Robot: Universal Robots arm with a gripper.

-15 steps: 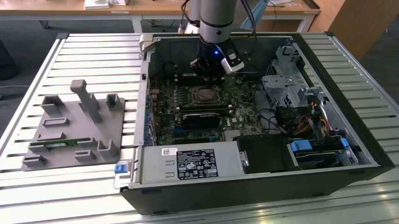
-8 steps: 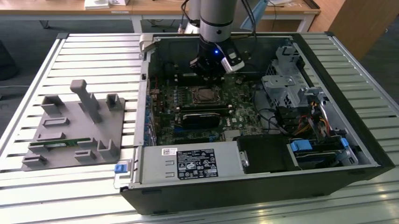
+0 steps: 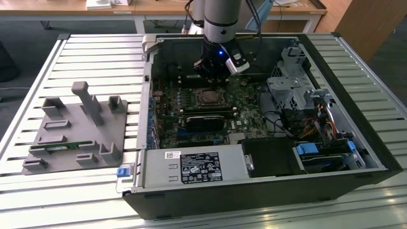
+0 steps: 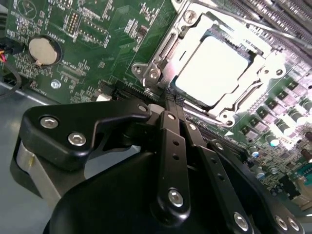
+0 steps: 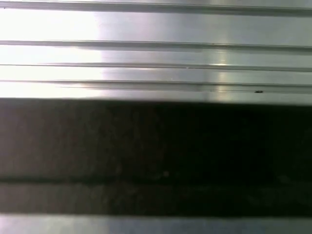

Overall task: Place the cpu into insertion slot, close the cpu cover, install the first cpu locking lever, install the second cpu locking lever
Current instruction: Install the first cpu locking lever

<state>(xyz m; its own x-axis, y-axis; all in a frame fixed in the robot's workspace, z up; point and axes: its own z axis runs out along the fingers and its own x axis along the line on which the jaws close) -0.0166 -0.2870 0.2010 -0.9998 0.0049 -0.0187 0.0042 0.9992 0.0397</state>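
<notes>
In the exterior view my gripper hangs inside the open computer case, just behind the insertion slot on the green motherboard. The second wrist view shows the cpu, a bright silver square, lying flat in the slot. The cpu cover lies down around it as a metal frame. My gripper is shut, its black fingers pressed together with nothing seen between them. Their tips sit at the socket's near corner bracket. I cannot tell whether they touch it.
The case's wall and the drive cage with its cables flank the board. A power supply fills the front. A grey fixture plate lies on the slatted aluminium table. A coin battery sits on the board.
</notes>
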